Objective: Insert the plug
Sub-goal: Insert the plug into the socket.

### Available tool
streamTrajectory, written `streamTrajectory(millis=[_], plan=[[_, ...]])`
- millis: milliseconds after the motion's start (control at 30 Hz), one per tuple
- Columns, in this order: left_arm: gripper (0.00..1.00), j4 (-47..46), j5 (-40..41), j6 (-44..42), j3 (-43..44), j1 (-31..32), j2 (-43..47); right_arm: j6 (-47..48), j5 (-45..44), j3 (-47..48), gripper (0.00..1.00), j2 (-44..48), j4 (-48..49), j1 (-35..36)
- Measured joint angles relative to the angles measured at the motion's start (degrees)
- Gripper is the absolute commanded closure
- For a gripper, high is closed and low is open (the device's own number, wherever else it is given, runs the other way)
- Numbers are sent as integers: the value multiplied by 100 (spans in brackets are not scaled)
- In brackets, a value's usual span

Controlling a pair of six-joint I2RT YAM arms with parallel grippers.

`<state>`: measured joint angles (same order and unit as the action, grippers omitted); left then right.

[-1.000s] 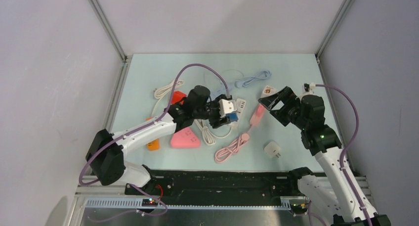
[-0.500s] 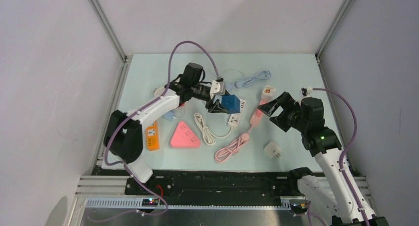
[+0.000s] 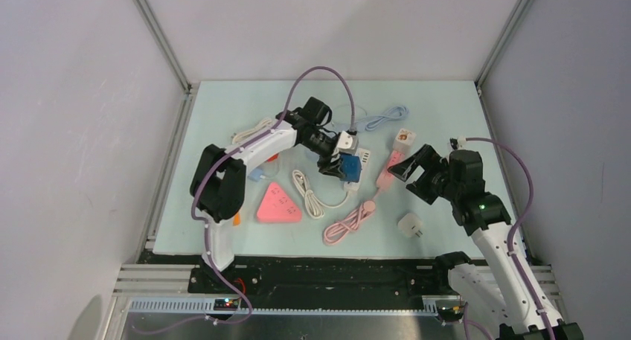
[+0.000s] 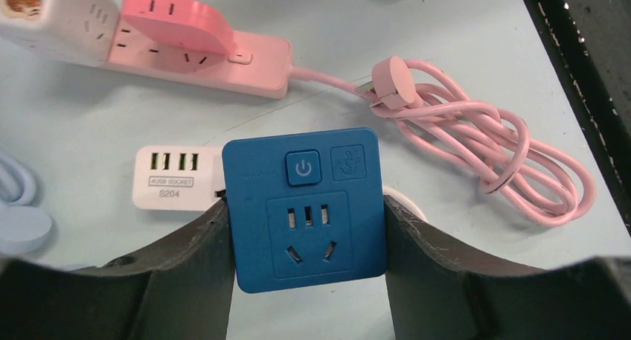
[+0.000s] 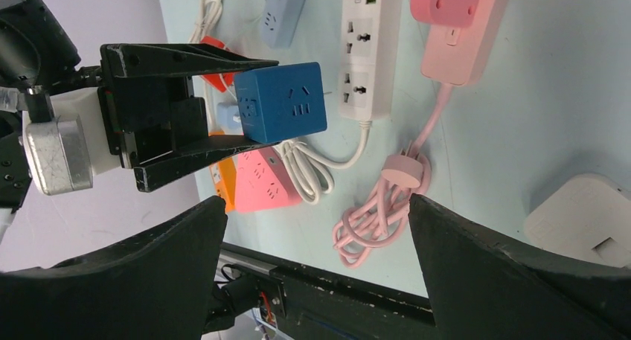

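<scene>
1. Firmly, the left gripper [image 4: 305, 206] clamps a blue cube socket [image 5: 283, 102] between its half-spread fingers, clear of the table [image 3: 223, 117].
2. Meanwhile the right gripper [image 5: 316, 204] gapes wide and empty, its tips near the pink power strip [image 3: 388, 170].
3. Untouched, the white plug adapter [image 3: 410, 224] lies on the table just beside the right gripper.

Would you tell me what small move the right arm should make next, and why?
Probably lower the right gripper onto the white plug and grasp it. Its jaws stand open and empty with the plug lying loose nearby, while the left gripper holds the blue cube with a socket face showing in the right wrist view.
</scene>
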<state>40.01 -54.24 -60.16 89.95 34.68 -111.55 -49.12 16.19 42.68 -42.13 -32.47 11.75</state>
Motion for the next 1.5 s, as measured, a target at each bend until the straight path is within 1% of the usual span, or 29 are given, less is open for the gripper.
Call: streamTrajectory(millis=[167,367,833,1000,1333,1500], plan=[[100,398,155,-334,238,149,-297,33,-2,-61,5,-42,-26,0],[100,603,315,-396,575,234,-723,35,0,-61,6,-125,-26,-4],[100,796,629,-433,839,238,-861,42,4,-63,7,-160,-31,-26],[100,1102,629,-422,1167,260,-1043,76,37,-63,7,-162,-31,-35],[100,1266,608,-439,1176,393,-1049,101,83,-66,7,-175,-31,-42],[100,1235,472,-483,896,531,-903,120,83,-68,7,-175,-31,-42]])
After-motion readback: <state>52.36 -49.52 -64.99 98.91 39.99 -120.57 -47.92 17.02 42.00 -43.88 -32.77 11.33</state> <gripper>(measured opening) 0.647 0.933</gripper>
